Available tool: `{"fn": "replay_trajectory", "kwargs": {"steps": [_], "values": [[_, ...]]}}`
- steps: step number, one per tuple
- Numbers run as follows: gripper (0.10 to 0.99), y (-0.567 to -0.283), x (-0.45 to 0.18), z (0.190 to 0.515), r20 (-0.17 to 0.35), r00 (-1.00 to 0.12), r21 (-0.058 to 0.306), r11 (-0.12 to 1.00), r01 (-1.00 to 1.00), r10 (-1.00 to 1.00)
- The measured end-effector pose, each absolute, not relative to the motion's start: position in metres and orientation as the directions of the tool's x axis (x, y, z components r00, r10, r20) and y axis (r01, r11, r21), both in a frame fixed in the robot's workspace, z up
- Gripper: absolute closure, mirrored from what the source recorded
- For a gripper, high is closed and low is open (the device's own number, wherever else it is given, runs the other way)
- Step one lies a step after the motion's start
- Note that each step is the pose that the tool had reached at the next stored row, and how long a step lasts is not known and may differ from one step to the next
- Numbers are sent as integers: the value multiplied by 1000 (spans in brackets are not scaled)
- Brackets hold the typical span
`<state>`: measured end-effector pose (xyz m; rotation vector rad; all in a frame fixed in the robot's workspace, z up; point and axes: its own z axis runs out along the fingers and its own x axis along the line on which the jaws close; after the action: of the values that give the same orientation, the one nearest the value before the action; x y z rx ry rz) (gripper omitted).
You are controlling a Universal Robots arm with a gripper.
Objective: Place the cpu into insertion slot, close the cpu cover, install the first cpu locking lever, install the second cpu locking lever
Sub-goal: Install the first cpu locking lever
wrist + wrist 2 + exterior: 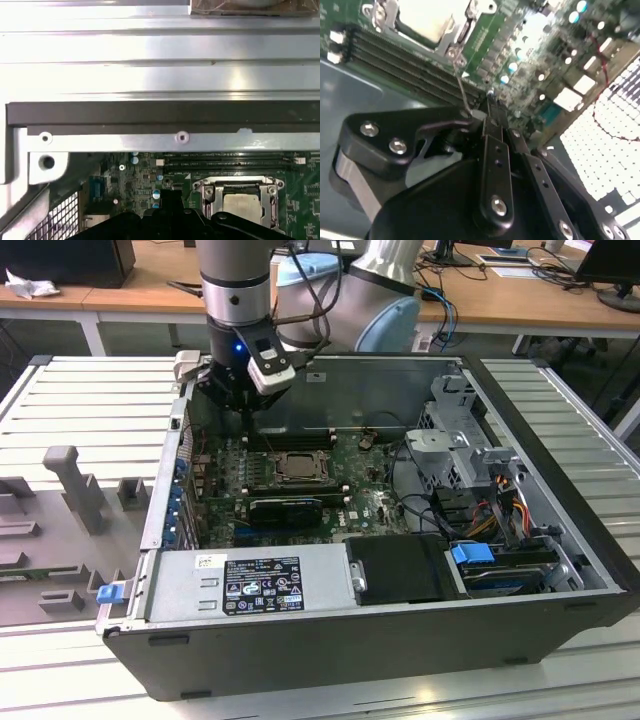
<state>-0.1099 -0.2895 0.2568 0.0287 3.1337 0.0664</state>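
— Where is the arm sitting right now?

— I have the gripper [243, 405] down inside the open computer case [560, 540], near the back wall, over the green motherboard [365, 502]. In the second wrist view the fingers [492, 125] are drawn together with a thin wire lever [461, 90] running right up to their tips; the claw looks narrow, closed down around that wire's end.

— And the cpu?

— The cpu [242, 206] is already seated in the insertion slot [207, 192]; I see its pale metal top framed by the cpu cover [235, 181], which lies flat over it. In the exterior view the socket sits mid-board, a little toward the viewer from the gripper.

— What's crowding you?

— Plenty. The long black memory slots [227, 160] run between the socket and the case wall, right where I'm working. The case's dark rim [160, 117] and a silvery flange with screws sit just beyond them. A black card [285, 510] stands just in front of the socket in the exterior view. Toward the exterior view's right there is a grey drive cage [455, 440] with loose cables [505, 505], well apart from me. The power supply box [245, 585] lies along the near wall.
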Motion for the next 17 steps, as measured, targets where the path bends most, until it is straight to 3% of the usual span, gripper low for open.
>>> {"fn": "replay_trajectory", "kwargs": {"steps": [8, 13, 17], "values": [[980, -290, -53, 244, -7, -1000, 42, 999, 18, 18], [980, -288, -51, 243, -47, -999, 42, 999, 14, 16], [980, -280, -51, 238, -50, -999, 42, 999, 5, 8]]}}
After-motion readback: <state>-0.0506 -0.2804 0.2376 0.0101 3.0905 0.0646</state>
